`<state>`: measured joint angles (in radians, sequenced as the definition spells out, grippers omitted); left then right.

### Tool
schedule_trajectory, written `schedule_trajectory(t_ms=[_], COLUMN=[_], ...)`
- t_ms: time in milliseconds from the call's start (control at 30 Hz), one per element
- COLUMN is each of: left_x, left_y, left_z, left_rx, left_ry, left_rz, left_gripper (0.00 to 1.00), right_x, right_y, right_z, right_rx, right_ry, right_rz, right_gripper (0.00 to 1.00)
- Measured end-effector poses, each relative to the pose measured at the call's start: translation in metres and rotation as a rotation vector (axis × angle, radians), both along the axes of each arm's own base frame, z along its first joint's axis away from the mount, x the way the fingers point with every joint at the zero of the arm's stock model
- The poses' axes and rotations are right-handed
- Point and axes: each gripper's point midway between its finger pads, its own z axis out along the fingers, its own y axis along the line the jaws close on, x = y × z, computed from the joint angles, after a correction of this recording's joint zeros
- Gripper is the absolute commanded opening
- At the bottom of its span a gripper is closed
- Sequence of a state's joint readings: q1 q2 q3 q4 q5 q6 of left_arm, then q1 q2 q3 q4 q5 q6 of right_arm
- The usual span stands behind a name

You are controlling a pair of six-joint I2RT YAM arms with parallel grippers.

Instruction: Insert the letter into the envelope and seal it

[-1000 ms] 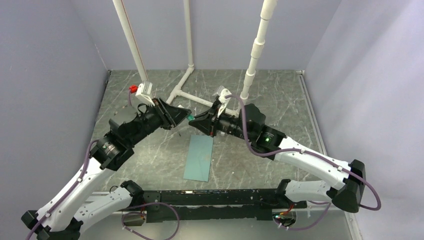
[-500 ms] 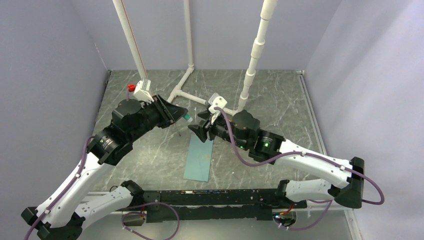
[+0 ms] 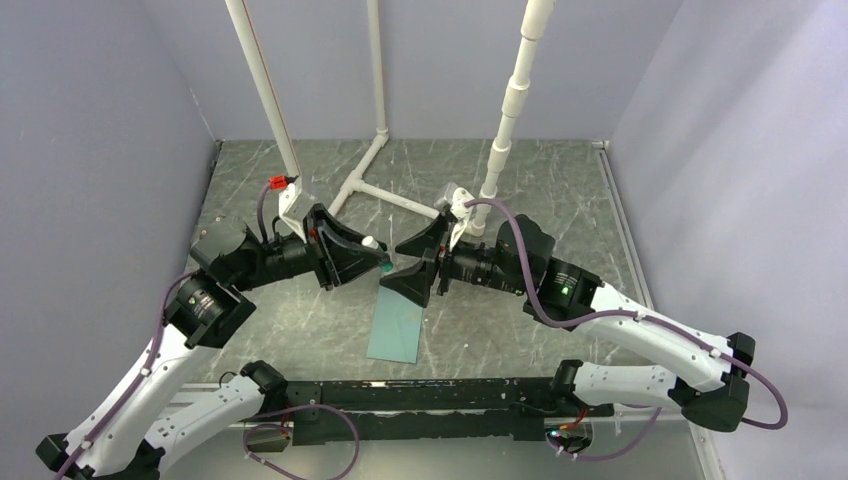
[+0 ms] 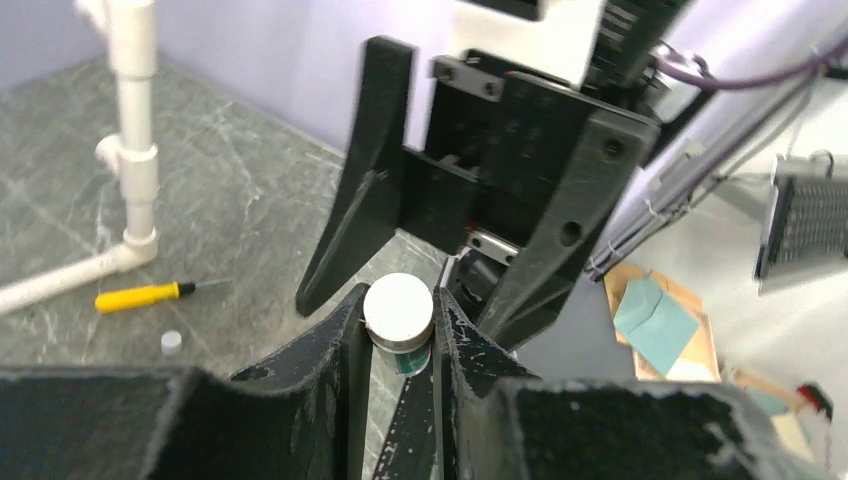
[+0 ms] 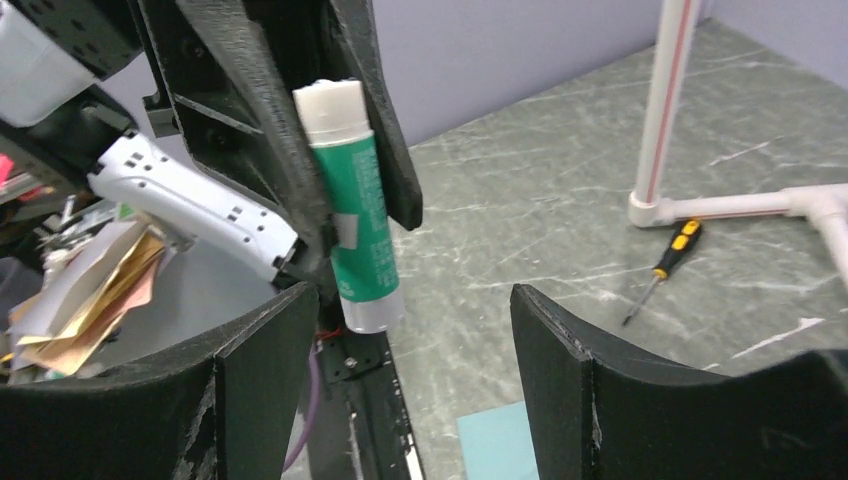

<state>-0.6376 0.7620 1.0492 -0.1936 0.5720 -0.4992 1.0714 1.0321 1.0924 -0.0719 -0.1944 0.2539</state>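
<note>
Step in hand: judging by the tools, the sealing stage is getting under way, with glue being readied rather than paper being handled.
Left tool: the left tool [image 4: 398,335] is clamping a glue stick [image 5: 352,215], its two fingers pressing on the green body while the white end is pointing back at its own wrist camera.
Right tool: the right tool [image 3: 420,264] is standing wide apart and holding nothing, facing the stick's far end from just beside it.
Envelope: the envelope [image 3: 397,325] is lying flat on the tabletop [image 3: 520,180], below and between the two tools, with its far end passing under the right tool; nothing is touching it, and its flap is not making itself out from above.
Letter: it is not showing in any view, so whether it is sitting inside the envelope cannot be told.
Nearby: a yellow screwdriver [image 5: 665,262] is lying by the white pipe [image 5: 665,110], well apart from the work.
Next move: probably the stick is needing its glue end pointed down; the left tool is then needing to lower it onto the flap edge while the right tool is pinning the envelope so it is not sliding.
</note>
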Motion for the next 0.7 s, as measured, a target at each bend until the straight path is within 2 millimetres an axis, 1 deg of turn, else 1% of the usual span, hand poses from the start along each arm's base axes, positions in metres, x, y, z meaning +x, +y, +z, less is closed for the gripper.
schedule_trajectory(t_ms=[33, 100, 200, 233, 300, 367, 400, 433, 467, 500, 600, 700], left_x=[-0.005, -0.013, -0.022, -0.023, -0.026, -0.025, -0.025, -0.025, -0.024, -0.025, -0.023, -0.020], left_y=[-0.001, -0.003, -0.005, -0.006, -0.007, -0.008, -0.009, -0.009, -0.009, -0.009, -0.008, -0.009], left_z=[0.001, 0.003, 0.000, -0.001, -0.001, 0.000, 0.000, 0.001, 0.001, 0.002, 0.003, -0.005], left_rx=[0.003, 0.003, 0.004, 0.006, 0.004, 0.000, -0.004, -0.009, -0.016, -0.027, -0.060, -0.086], left_ry=[-0.027, -0.086, -0.128, -0.142, -0.160, -0.171, -0.164, -0.155, -0.150, -0.149, -0.160, -0.168], left_rz=[-0.031, -0.083, -0.140, -0.153, -0.175, -0.180, -0.183, -0.184, -0.181, -0.179, -0.163, -0.152], left_gripper=[0.03, 0.03, 0.02, 0.02, 0.02, 0.12, 0.17, 0.22, 0.27, 0.30, 0.35, 0.35], right_x=[-0.002, -0.007, -0.014, -0.016, -0.021, -0.026, -0.027, -0.027, -0.028, -0.028, -0.029, -0.030], right_y=[0.001, 0.005, 0.012, 0.014, 0.016, 0.017, 0.017, 0.017, 0.018, 0.018, 0.019, 0.020], right_z=[-0.002, -0.004, -0.005, -0.006, -0.005, -0.003, -0.002, -0.002, -0.001, 0.000, 0.001, -0.005], right_rx=[-0.004, -0.008, -0.010, -0.009, -0.004, 0.009, 0.010, 0.013, 0.019, 0.030, 0.080, 0.123], right_ry=[0.007, 0.025, 0.051, 0.061, 0.078, 0.087, 0.086, 0.084, 0.080, 0.077, 0.082, 0.112], right_rz=[0.011, 0.048, 0.095, 0.112, 0.136, 0.159, 0.166, 0.170, 0.176, 0.177, 0.180, 0.176], right_gripper=[0.71, 0.65, 0.50, 0.43, 0.25, 0.08, 0.02, 0.00, 0.00, 0.00, 0.00, 0.00])
